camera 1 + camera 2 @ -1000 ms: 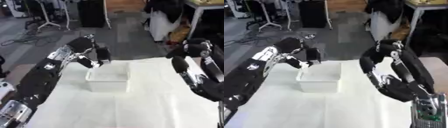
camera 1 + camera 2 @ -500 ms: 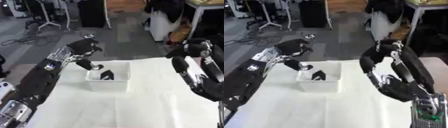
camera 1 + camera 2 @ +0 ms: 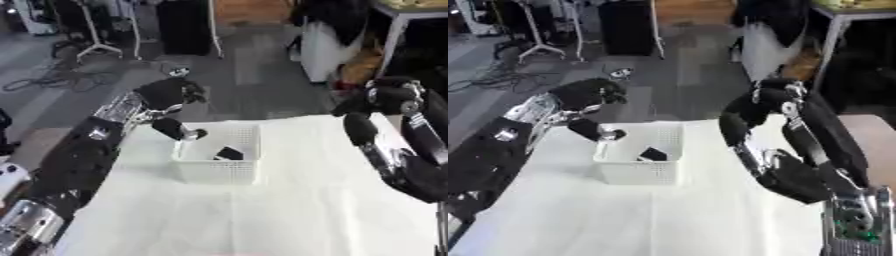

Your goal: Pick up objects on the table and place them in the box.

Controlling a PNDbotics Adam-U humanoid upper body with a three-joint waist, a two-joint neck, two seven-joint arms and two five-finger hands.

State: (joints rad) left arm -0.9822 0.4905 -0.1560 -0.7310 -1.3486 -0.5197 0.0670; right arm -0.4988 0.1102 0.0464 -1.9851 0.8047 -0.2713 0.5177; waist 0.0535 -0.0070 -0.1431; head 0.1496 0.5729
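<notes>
A white mesh box point(image 3: 217, 169) stands on the white-covered table point(image 3: 262, 215), toward its far left. A small black object point(image 3: 229, 153) lies inside the box, leaning against its front wall. My left hand point(image 3: 173, 128) hangs over the box's left rim with its fingers relaxed and nothing in them. My right arm point(image 3: 785, 150) is bent up high at the right side of the table, well clear of the box. Its hand shows in both views.
White cloth covers most of the table, whose far edge runs just behind the box. Beyond it lie grey floor, cables, a light stand point(image 3: 92, 30) and a black cabinet point(image 3: 184, 25). A second table point(image 3: 872, 135) stands at the right.
A second ago my left hand held the black object over the box. It let go, the object dropped in, and the hand stayed over the left rim.
</notes>
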